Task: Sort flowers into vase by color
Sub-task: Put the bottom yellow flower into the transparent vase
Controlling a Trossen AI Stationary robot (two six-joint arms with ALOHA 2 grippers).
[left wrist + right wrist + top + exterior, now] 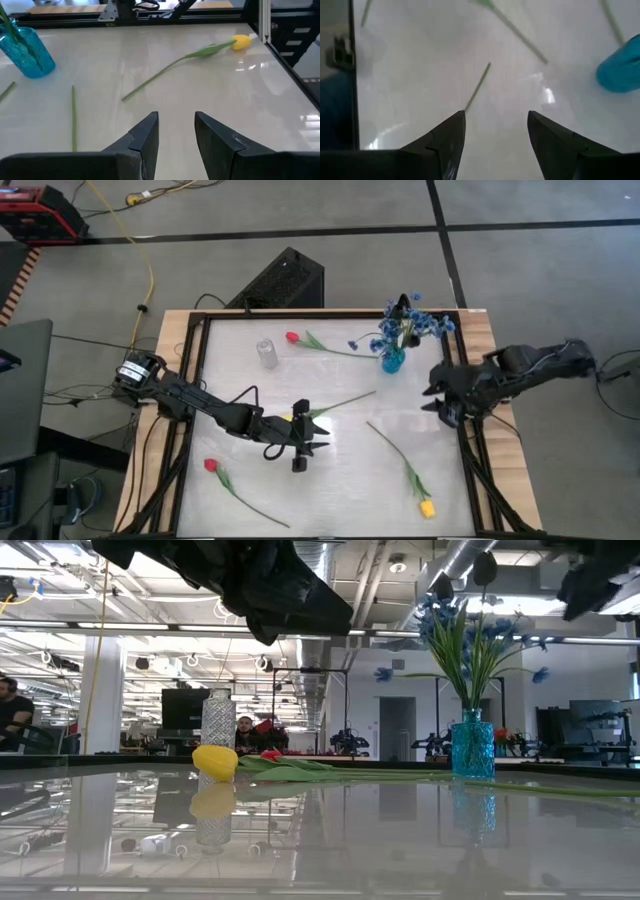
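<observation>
Dark fingers of the right gripper (432, 398) stand wide apart and hold nothing; it hangs over the right edge of the table (330, 500), near the blue vase (392, 360). This vase stands at the far right part and carries the blue sprigs (415, 323) and two black-headed flowers (484, 568). The left gripper (318, 435) is over the middle of the table, its fingers (145, 136) a little apart and empty. One yellow tulip (427, 508) lies near the front right, one red tulip (211, 466) at the front left, another red tulip (292, 337) just beside the clear vase (266, 353) at the back.
</observation>
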